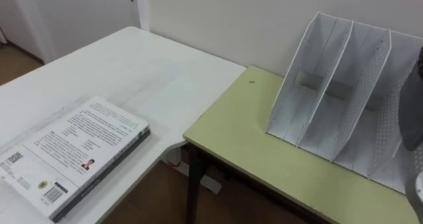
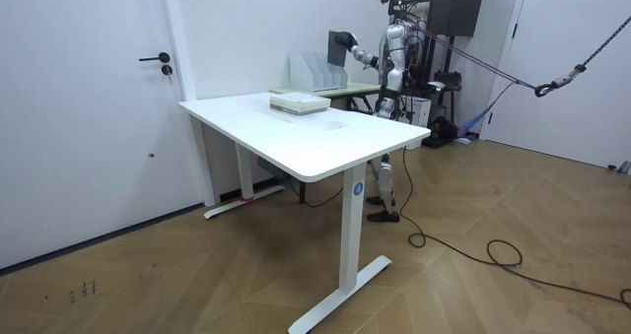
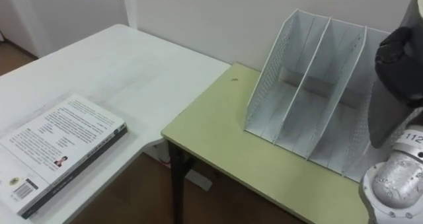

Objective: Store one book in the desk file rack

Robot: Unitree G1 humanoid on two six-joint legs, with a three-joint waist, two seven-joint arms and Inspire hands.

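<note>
A white mesh file rack (image 3: 310, 85) with upright slots stands on an olive desk (image 3: 218, 151) by the wall. My right hand (image 3: 398, 52) comes in from the right, raised in front of the rack's right end. It is shut on a dark grey book (image 3: 383, 115) that hangs upright below the fingers. In the room view the held book (image 2: 341, 44) sits just above the rack (image 2: 317, 71). A thick book with a white printed cover (image 1: 73, 154) lies flat on the white table (image 1: 132, 72) at the lower left.
The white table meets the olive desk at a corner, with a gap of wooden floor (image 1: 165, 191) below. A wall runs behind both. A white door (image 2: 89, 107) stands at the room view's left. I stand at the olive desk.
</note>
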